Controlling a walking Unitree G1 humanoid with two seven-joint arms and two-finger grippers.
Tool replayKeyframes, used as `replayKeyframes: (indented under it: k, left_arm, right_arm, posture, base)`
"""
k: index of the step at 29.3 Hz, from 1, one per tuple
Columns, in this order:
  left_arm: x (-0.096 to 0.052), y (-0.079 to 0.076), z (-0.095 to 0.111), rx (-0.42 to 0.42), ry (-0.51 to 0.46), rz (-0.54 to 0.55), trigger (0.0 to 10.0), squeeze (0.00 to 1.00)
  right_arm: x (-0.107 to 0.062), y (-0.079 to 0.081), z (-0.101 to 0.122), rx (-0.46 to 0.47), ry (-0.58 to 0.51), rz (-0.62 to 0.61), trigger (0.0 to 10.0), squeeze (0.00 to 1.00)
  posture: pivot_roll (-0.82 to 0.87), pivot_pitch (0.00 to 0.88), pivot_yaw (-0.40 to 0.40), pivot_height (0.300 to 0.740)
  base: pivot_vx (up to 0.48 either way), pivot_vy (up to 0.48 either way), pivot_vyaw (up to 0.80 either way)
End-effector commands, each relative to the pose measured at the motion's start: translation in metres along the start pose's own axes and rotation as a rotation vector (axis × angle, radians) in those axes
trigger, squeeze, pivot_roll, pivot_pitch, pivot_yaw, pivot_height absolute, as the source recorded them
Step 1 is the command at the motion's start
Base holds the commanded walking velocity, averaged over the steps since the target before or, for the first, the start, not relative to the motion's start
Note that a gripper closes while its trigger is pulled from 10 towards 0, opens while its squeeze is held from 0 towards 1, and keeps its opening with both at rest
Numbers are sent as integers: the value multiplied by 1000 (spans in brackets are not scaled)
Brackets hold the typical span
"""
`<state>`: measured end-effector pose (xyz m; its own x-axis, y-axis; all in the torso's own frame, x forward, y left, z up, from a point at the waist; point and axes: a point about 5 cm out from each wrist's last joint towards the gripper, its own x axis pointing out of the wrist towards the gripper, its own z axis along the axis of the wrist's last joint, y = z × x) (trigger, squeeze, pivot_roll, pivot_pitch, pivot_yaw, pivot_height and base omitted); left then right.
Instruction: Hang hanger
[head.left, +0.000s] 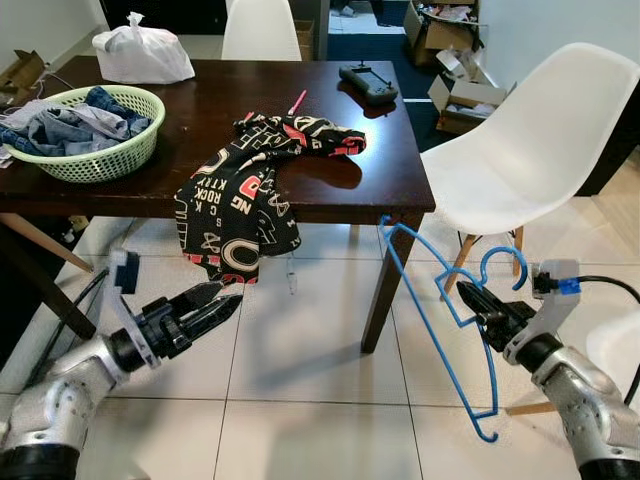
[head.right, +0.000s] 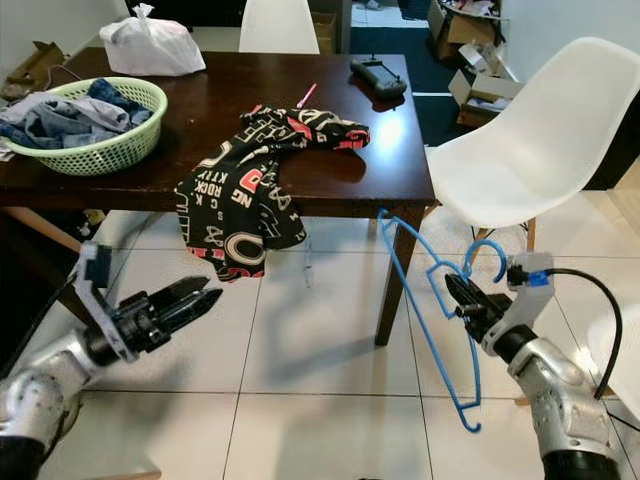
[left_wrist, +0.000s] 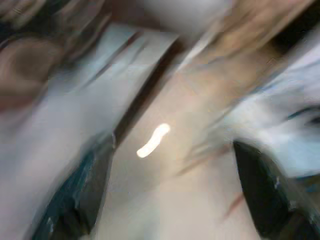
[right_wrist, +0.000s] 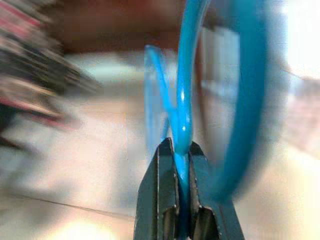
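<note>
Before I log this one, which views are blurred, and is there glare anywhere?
Left wrist view: heavily motion-smeared, with one bright streak of glare. Right wrist view: background blurred, but the blue hanger pinched in the right gripper is fairly sharp. Both eye views: sharp, with a window reflection on the dark table.

One hanger (head.left: 440, 320), three chairs (head.left: 530, 150), one basket (head.left: 95, 160)

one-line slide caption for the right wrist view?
Right claw shut on the thin blue plastic hanger, its hook curving overhead, blurred floor beyond.
</note>
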<state>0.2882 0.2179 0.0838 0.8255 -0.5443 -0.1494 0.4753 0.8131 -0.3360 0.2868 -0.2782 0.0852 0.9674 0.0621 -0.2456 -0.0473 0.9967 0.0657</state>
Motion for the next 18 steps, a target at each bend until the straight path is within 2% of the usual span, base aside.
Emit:
replayKeyframes:
  k: [1,2,3,4,6,7,8,10,12,13,15,16,18]
  left_arm:
    - [-6,7,-25,25,91,118,10000,1000]
    - [-8,10,-33,46,112,185,10000,43]
    - [-10,13,-39,61,126,233,10000,43]
    - [-11,14,-45,58,139,282,10000,0]
    - [-11,15,-48,58,146,310,10000,0]
    - [-13,17,-56,93,186,368,10000,0]
    - [-13,17,-56,93,186,368,10000,0]
    - [-17,20,-71,122,226,501,10000,0]
    - [-18,19,-77,125,232,535,10000,0]
    - [-19,18,-76,187,202,588,10000,0]
    - [-20,19,-77,188,193,616,10000,0]
    - [-23,23,-78,157,178,660,10000,0]
    - [-23,23,-78,157,178,660,10000,0]
  right_arm:
    - [-6,-5,-27,-28,86,-100,0,0]
    - [-8,-5,-39,-36,118,-147,0,0]
    - [-10,-4,-47,-43,139,-177,0,0]
    - [-12,-4,-55,-57,170,-212,0,0]
    - [-12,-5,-60,-72,185,-234,0,0]
    - [-14,-4,-67,-92,204,-267,0,0]
    - [-14,-4,-67,-92,204,-267,0,0]
    - [-13,1,-70,-115,189,-294,10000,0]
    - [-13,3,-71,-101,191,-301,10000,0]
    - [-12,11,-74,-79,171,-288,10000,0]
    - [-12,15,-75,-92,160,-279,10000,0]
    - [-11,21,-76,-101,132,-254,10000,0]
    - [-11,21,-76,-101,132,-254,10000,0]
  posture:
    - [-14,151,6,740]
    - [-13,151,4,740]
    - [-13,151,4,740]
    - [-8,153,1,740]
    - [-8,153,1,740]
    - [-9,153,2,740]
    - [-9,153,2,740]
    - [-11,156,-1,740]
    - [-19,158,-1,740]
    - [-16,162,-7,740]
    - [-12,161,-8,740]
    - [-12,161,-8,740]
    - [-12,161,-8,740]
  base:
    - [0,0,0]
    - [0,0,0]
    - [0,0,0]
    - [0,0,0]
    - [0,0,0]
    - [0,0,0]
    - [0,0,0]
    - [0,0,0]
    - [0,0,0]
    - [0,0,0]
    - [0,0,0]
    - [0,0,0]
    - [0,0,0]
